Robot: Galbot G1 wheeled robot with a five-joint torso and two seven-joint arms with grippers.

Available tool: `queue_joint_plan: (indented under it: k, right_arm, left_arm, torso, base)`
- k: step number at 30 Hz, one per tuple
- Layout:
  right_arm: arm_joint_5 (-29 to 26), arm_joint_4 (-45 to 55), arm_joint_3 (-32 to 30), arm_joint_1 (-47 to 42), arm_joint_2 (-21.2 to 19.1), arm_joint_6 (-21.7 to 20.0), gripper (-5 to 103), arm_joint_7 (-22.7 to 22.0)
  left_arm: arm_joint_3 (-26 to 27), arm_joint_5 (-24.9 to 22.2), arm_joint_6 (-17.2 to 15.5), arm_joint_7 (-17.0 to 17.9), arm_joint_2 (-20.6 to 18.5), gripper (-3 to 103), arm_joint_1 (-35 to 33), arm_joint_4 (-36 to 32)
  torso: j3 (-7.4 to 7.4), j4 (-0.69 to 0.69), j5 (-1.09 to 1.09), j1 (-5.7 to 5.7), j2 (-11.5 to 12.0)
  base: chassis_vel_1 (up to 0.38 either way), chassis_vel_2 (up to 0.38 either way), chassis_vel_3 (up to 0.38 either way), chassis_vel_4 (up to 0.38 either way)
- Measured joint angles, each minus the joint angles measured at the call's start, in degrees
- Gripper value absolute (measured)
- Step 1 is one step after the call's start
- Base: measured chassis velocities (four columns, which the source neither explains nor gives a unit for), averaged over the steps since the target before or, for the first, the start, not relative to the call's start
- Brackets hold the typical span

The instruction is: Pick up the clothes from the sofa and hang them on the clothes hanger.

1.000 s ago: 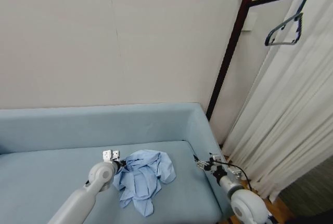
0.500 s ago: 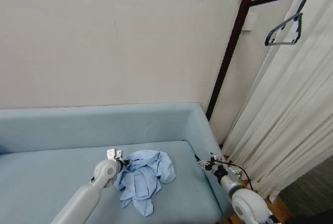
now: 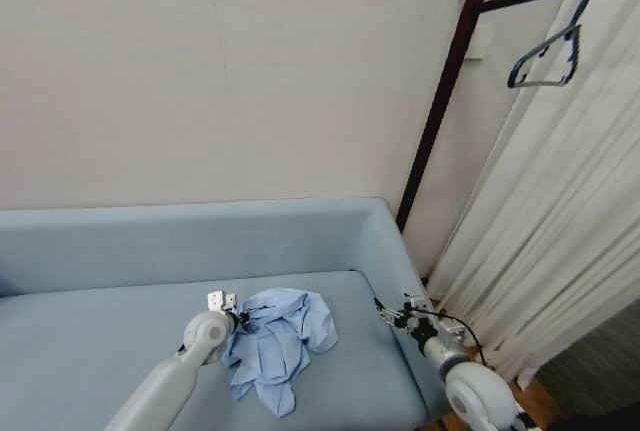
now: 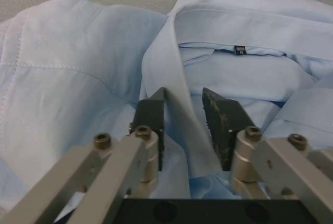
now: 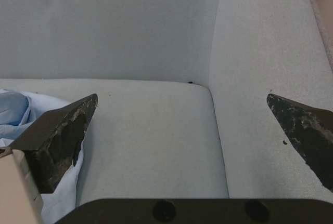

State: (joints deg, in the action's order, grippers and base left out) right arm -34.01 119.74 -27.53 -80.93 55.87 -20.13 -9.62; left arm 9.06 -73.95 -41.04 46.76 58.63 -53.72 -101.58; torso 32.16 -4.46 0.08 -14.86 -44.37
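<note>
Left gripper sits low on the sofa seat, at the left edge of the light blue shirt. In the left wrist view, the left gripper has its jaws at a narrow setting. Its two dark pads straddle a raised fold of cloth just below the collar. The fold fills most of the gap between the pads; I cannot tell whether they press on it.

Shirt: crumpled and lying flat on the seat cushion, right of centre and toward the near edge. The collar is turned up and a small dark label shows inside it. One tail of cloth trails toward the near edge of the seat.

Right gripper: near the sofa's right end, just beside the armrest and well apart from the shirt. In the right wrist view, the right gripper has its jaws spread wide with nothing between them. Bare seat cushion and the inner corner of the sofa lie beyond it. A bit of the shirt shows by one fingertip.

Surroundings: a dark wooden clothes rack stands to the right, beyond the sofa. A dark hanger hangs from the rack's bar, high up. A white curtain hangs further right.
</note>
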Motion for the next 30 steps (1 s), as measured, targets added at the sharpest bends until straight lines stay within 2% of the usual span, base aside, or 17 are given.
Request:
queue_joint_plan:
  k: [3,4,5,10,11,13,14,16,18,19,22,23,29,30]
  right_arm:
    - [-0.31,-0.03,-0.01,0.27,-0.31,-0.01,100,-0.11]
    - [-0.31,-0.03,-0.01,0.27,-0.31,-0.01,100,-0.11]
    - [-0.50,-0.08,0.00,0.42,-0.42,-0.04,100,-0.19]
    - [-2.89,-0.14,1.38,2.38,-1.11,-1.55,100,-2.41]
    - [-4.28,0.08,2.58,3.43,-1.39,-2.61,100,-4.16]
    - [-9.49,0.49,6.96,7.30,-1.80,-5.74,100,-10.39]
    - [-9.49,0.49,6.96,7.30,-1.80,-5.74,100,-10.39]
    - [-15.97,0.31,13.21,13.33,-1.56,-8.42,100,-17.86]
    - [-22.26,-1.04,18.97,19.58,-0.15,-11.04,100,-24.30]
    - [-22.26,-1.04,18.97,19.58,-0.15,-11.04,100,-24.30]
    - [-30.26,-5.55,27.27,29.72,3.05,-14.32,100,-33.39]
    - [-30.26,-5.55,27.27,29.72,3.05,-14.32,100,-33.39]
    - [-45.29,-19.27,37.24,45.88,8.82,-17.96,100,-44.08]
    - [-45.29,-19.27,37.24,45.88,8.82,-17.96,100,-44.08]
  left_arm:
    - [0.05,0.03,0.07,0.02,0.18,11,-0.28,0.12]
    - [0.05,0.03,0.07,0.02,0.18,11,-0.28,0.12]
    - [0.08,0.04,0.12,0.05,0.22,5,-0.38,0.12]
    - [0.39,0.26,0.83,0.22,0.00,0,-1.24,-0.74]
    - [0.58,0.59,1.21,0.09,-0.21,0,-1.51,-1.21]
    - [1.33,2.87,2.79,-1.81,-0.87,0,-2.42,-2.52]
    - [1.33,2.87,2.79,-1.81,-0.87,0,-2.42,-2.52]
    - [2.29,6.48,4.59,-4.44,-1.87,0,-3.88,-4.03]
    - [3.32,7.29,4.93,-5.39,-3.13,0,-5.51,-5.59]
    - [3.32,7.29,4.93,-5.39,-3.13,0,-5.51,-5.59]
    - [4.43,7.42,5.19,-5.61,-4.56,0,-7.30,-7.02]
    - [4.43,7.42,5.19,-5.61,-4.56,0,-7.30,-7.02]
    - [4.82,7.45,5.45,-5.67,-5.18,0,-7.86,-7.52]
    - [4.82,7.45,5.45,-5.67,-5.18,0,-7.86,-7.52]
  torso:
    - [0.00,0.00,0.00,0.00,0.00]
    - [0.00,0.00,0.00,0.00,0.00]
    - [0.00,0.00,0.00,0.00,0.00]
    - [0.00,-0.01,-0.01,0.00,0.00]
    - [0.00,-0.02,-0.01,0.00,0.00]
    - [0.00,-0.02,-0.01,0.00,-0.01]
    - [0.00,-0.02,-0.01,0.00,-0.01]
    - [0.00,0.00,-0.01,0.00,0.00]
    - [0.00,0.02,-0.01,0.00,0.00]
    - [0.00,0.02,-0.01,0.00,0.00]
    - [0.00,0.00,-0.02,0.00,0.00]
    - [0.00,0.00,-0.02,0.00,0.00]
    - [0.01,0.01,-0.02,-0.01,0.00]
    - [0.01,0.01,-0.02,-0.01,0.00]
  base:
    - [0.000,0.000,0.000,0.000]
    - [0.000,0.000,0.000,0.000]
    - [0.000,0.000,0.000,0.000]
    - [0.000,0.000,0.000,0.000]
    - [0.000,0.000,0.000,0.000]
    - [0.000,0.000,0.000,0.000]
    - [0.000,0.000,0.000,0.000]
    - [0.000,0.000,0.000,0.000]
    - [0.000,0.000,0.000,0.000]
    - [0.000,0.000,0.000,0.000]
    - [0.000,0.000,0.000,0.000]
    - [0.000,0.000,0.000,0.000]
    - [0.000,0.000,0.000,0.000]
    - [0.000,0.000,0.000,0.000]
